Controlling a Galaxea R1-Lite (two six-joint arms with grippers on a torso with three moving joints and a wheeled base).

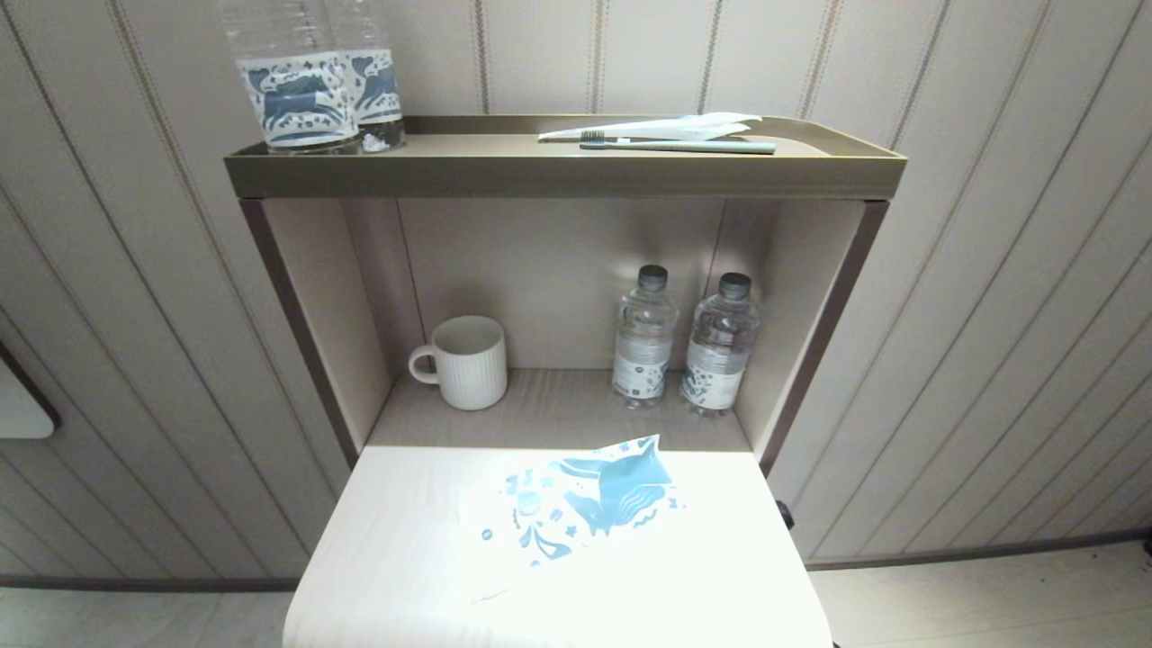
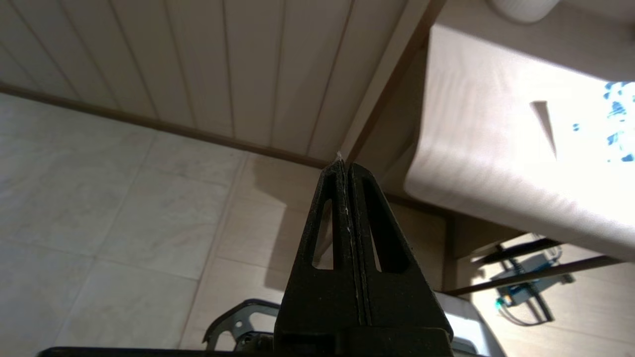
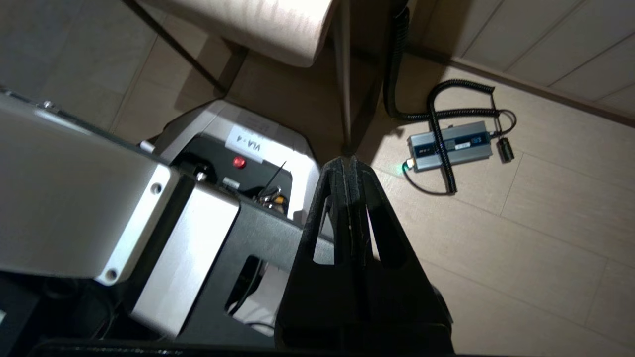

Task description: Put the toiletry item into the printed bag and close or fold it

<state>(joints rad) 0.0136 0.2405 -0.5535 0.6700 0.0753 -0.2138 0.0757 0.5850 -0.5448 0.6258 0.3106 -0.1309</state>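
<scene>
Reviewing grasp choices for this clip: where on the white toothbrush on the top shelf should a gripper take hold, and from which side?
Probably mid-handle, from above. The white toothbrush lies flat on the top shelf, lengthwise across it, right behind the grey-green toothbrush, with a raised rim in front. Fingers would straddle the slim handle front to back, though the gap to its neighbour looks tight. Both the left gripper and right gripper hang shut below the table.

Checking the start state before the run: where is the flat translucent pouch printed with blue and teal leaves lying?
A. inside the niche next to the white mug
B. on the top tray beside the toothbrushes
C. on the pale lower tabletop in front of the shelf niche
C: the flat translucent pouch printed with blue leaves lies on the pale lower tabletop, forward of the niche holding the white ribbed mug.
</scene>
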